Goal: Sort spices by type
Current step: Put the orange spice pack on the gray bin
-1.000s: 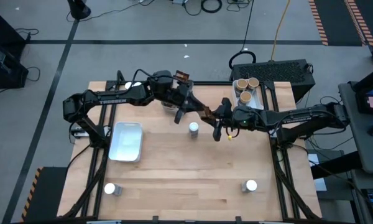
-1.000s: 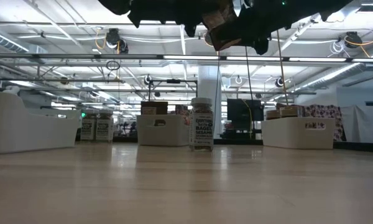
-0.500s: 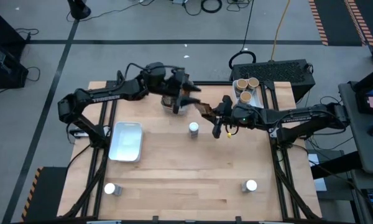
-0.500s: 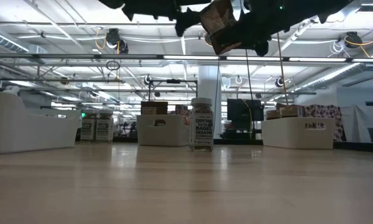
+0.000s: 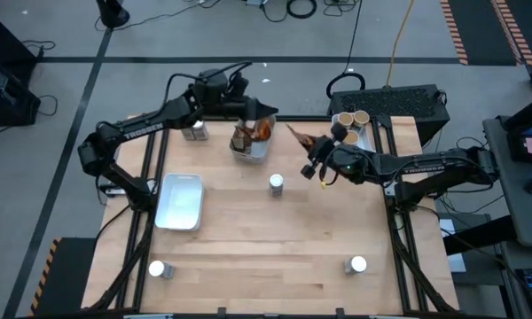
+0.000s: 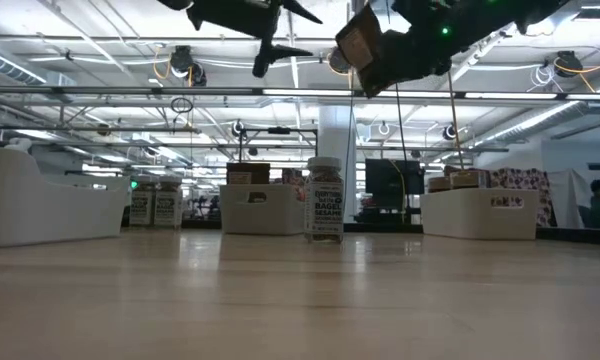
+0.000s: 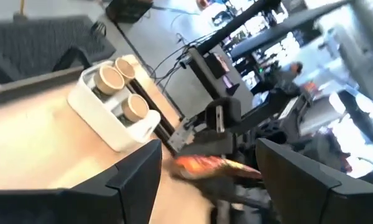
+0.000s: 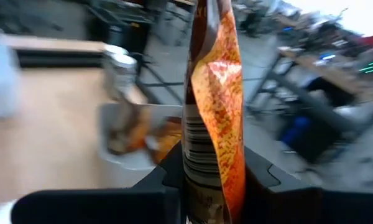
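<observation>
My right gripper (image 5: 317, 151) hovers over the table's far middle, shut on a flat brown-and-orange packet (image 5: 300, 135). My left gripper (image 5: 262, 112) is open and holds nothing. It hangs high above the small tray (image 5: 250, 156) at the far edge, where more packets (image 5: 244, 137) lie. In the left wrist view its fingers (image 7: 143, 177) stand wide apart, with the right gripper and the packet (image 7: 205, 165) farther off between them. One white-capped jar (image 5: 276, 183) stands on the table's middle, below both arms. My right gripper pinches the packet's one end (image 8: 202, 163) between its two fingers, flat faces against the pads. The fingers come roughly level from the table's right side. The packet (image 8: 211, 87) sticks out past the fingertips, on edge, lifted well clear of the table (image 6: 358, 42).
A white tray (image 5: 362, 142) with round tan-topped tubs (image 5: 348, 120) sits at the far right. A larger white tray (image 5: 181, 200) lies at the left. Jars stand at the near left (image 5: 160, 268), near right (image 5: 357, 264) and far left (image 5: 193, 131). The table's near half is bare wood.
My left gripper has opened and let go of the packet, then rolled and drawn back up toward the table's far edge, over the packet tray. My right gripper keeps the packet and has swung it round, so that it now points toward the far edge.
</observation>
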Controlling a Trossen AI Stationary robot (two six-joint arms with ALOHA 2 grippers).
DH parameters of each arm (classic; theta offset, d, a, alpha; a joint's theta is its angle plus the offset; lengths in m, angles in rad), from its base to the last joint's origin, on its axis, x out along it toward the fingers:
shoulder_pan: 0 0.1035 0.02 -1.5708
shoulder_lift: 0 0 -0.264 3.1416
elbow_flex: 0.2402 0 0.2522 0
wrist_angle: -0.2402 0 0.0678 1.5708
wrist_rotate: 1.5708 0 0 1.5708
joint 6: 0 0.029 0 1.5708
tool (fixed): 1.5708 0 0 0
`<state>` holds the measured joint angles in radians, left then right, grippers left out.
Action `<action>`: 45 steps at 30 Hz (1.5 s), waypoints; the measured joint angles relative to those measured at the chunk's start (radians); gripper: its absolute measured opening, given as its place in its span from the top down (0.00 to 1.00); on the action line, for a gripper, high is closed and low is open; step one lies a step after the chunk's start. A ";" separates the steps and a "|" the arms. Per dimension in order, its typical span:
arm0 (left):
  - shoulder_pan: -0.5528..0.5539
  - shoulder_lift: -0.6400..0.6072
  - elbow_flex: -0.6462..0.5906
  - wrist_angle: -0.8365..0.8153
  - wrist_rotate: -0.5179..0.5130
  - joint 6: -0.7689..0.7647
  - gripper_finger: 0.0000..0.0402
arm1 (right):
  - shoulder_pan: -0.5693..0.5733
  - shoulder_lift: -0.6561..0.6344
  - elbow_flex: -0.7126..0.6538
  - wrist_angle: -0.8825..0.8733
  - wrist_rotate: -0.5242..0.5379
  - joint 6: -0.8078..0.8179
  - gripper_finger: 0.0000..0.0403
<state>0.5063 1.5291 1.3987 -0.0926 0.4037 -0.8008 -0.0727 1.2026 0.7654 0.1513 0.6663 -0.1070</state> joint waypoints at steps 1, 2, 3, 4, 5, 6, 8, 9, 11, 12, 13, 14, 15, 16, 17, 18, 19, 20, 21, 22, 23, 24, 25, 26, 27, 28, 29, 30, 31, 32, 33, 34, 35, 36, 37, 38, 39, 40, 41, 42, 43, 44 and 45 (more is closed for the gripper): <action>0.002 0.000 0.000 0.001 -0.001 -0.034 0.35 | 0.000 0.000 0.000 0.000 0.032 -0.031 0.84; 0.004 0.000 0.000 0.006 -0.001 -0.072 0.35 | 0.000 0.000 0.000 0.000 0.063 -0.064 0.84; 0.004 0.000 0.000 0.011 -0.004 -0.115 0.35 | 0.000 0.000 0.000 0.000 0.097 -0.100 0.83; 0.004 0.000 0.000 0.010 -0.006 -0.163 0.35 | 0.000 0.000 0.000 0.000 0.127 -0.138 0.83; 0.005 0.000 0.000 0.008 -0.006 -0.207 0.35 | 0.000 0.003 0.000 0.001 0.156 -0.175 0.83; 0.005 0.000 0.000 0.007 -0.006 -0.249 0.35 | 0.000 0.006 0.000 0.002 0.185 -0.213 0.83; 0.005 0.000 0.000 0.008 -0.004 -0.327 0.35 | 0.000 0.014 0.000 -0.002 0.241 -0.292 0.83; 0.005 0.000 0.000 0.007 -0.004 -0.362 0.35 | 0.000 0.022 0.000 0.000 0.261 -0.328 0.83; 0.004 0.000 0.000 0.003 -0.006 -0.401 0.35 | 0.000 0.036 0.000 -0.002 0.290 -0.383 0.83; 0.003 0.000 0.000 -0.001 -0.016 -0.406 0.35 | 0.000 0.044 0.000 -0.001 0.303 -0.399 0.83; -0.001 0.000 0.000 -0.008 -0.032 -0.411 0.35 | 0.000 0.054 0.000 0.001 0.314 -0.409 0.83; -0.008 0.004 0.000 -0.018 -0.048 -0.423 0.35 | 0.000 0.062 0.000 0.004 0.328 -0.412 0.83; -0.014 0.008 0.000 -0.028 -0.058 -0.436 0.35 | 0.000 0.072 0.000 0.003 0.342 -0.414 0.83; -0.022 0.014 0.000 -0.034 -0.060 -0.450 0.35 | 0.000 0.080 0.000 0.003 0.356 -0.414 0.83; -0.033 0.022 0.000 -0.037 -0.060 -0.464 0.35 | 0.000 0.091 0.000 0.004 0.371 -0.418 0.83; -0.046 0.031 0.000 -0.037 -0.058 -0.480 0.35 | 0.000 0.100 0.000 0.004 0.381 -0.431 0.83; -0.056 0.041 0.000 -0.034 -0.058 -0.498 0.35 | 0.000 0.108 0.000 0.004 0.385 -0.453 0.83; -0.066 0.049 0.000 -0.034 -0.055 -0.515 0.35 | 0.000 0.113 -0.001 0.003 0.385 -0.478 0.83; -0.073 0.059 0.000 -0.038 -0.049 -0.538 0.35 | 0.001 0.121 -0.001 0.008 0.385 -0.501 0.83; -0.080 0.071 0.000 -0.040 -0.043 -0.564 0.35 | 0.001 0.127 -0.001 0.020 0.387 -0.517 0.83; -0.086 0.084 0.000 -0.040 -0.041 -0.583 0.35 | 0.001 0.133 -0.001 0.027 0.389 -0.531 0.83; -0.092 0.095 0.000 -0.040 -0.039 -0.599 0.35 | 0.001 0.136 -0.001 0.029 0.395 -0.544 0.83; -0.096 0.107 0.000 -0.041 -0.037 -0.605 0.35 | 0.001 0.141 -0.001 0.043 0.403 -0.556 0.83; -0.099 0.117 0.000 -0.040 -0.033 -0.607 0.35 | 0.001 0.146 -0.001 0.064 0.405 -0.568 0.83; -0.102 0.126 0.000 -0.041 -0.027 -0.608 0.35 | 0.001 0.147 -0.001 0.075 0.406 -0.578 0.83; -0.103 0.134 0.000 -0.041 -0.018 -0.611 0.35 | 0.001 0.147 -0.001 0.082 0.406 -0.585 0.83; -0.104 0.141 0.000 -0.040 -0.013 -0.624 0.35 | 0.001 0.148 -0.001 0.091 0.406 -0.588 0.83; -0.104 0.147 0.000 -0.039 -0.012 -0.636 0.35 | 0.001 0.148 -0.001 0.099 0.406 -0.587 0.83; -0.104 0.153 0.000 -0.032 -0.012 -0.646 0.35 | 0.001 0.148 -0.001 0.108 0.407 -0.587 0.83; -0.103 0.160 0.000 -0.020 -0.012 -0.653 0.35 | 0.001 0.148 -0.001 0.115 0.406 -0.588 0.83; -0.103 0.164 0.000 -0.008 -0.012 -0.658 0.35 | 0.001 0.148 -0.001 0.121 0.406 -0.591 0.83; -0.103 0.167 0.000 0.007 -0.012 -0.659 0.35 | 0.001 0.148 -0.001 0.124 0.406 -0.593 0.83; -0.104 0.168 -0.001 0.023 -0.012 -0.660 0.35 | 0.001 0.148 -0.001 0.125 0.406 -0.593 0.83; -0.104 0.168 -0.001 0.038 -0.012 -0.659 0.35 | 0.001 0.148 -0.001 0.124 0.406 -0.593 0.83; -0.105 0.168 -0.001 0.049 -0.012 -0.659 0.35 | 0.001 0.148 -0.001 0.124 0.403 -0.593 0.83; -0.105 0.168 -0.001 0.059 -0.012 -0.659 0.35 | 0.002 0.148 -0.001 0.124 0.399 -0.593 0.83; -0.106 0.168 -0.001 0.066 -0.012 -0.659 0.35 | 0.002 0.148 -0.001 0.124 0.392 -0.592 0.83; -0.107 0.168 -0.001 0.065 -0.012 -0.659 0.35 | 0.002 0.148 -0.001 0.124 0.377 -0.588 0.83; -0.108 0.168 -0.001 0.065 -0.012 -0.659 0.35 | 0.002 0.148 -0.001 0.124 0.371 -0.584 0.83; -0.109 0.168 -0.001 0.066 -0.012 -0.659 0.35 | 0.002 0.148 -0.001 0.125 0.364 -0.582 0.83; -0.110 0.168 -0.001 0.064 -0.012 -0.659 0.35 | 0.002 0.148 -0.001 0.126 0.352 -0.581 0.83; -0.113 0.171 -0.001 0.065 -0.015 -0.659 0.35 | 0.002 0.148 -0.001 0.127 0.347 -0.581 0.83; -0.117 0.180 -0.001 0.073 -0.020 -0.660 0.35 | 0.002 0.149 -0.001 0.129 0.347 -0.581 0.83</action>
<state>0.3893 1.7090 1.3979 -0.0197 0.3840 -1.4605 -0.0704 1.3520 0.7647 0.2804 1.0134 -0.6883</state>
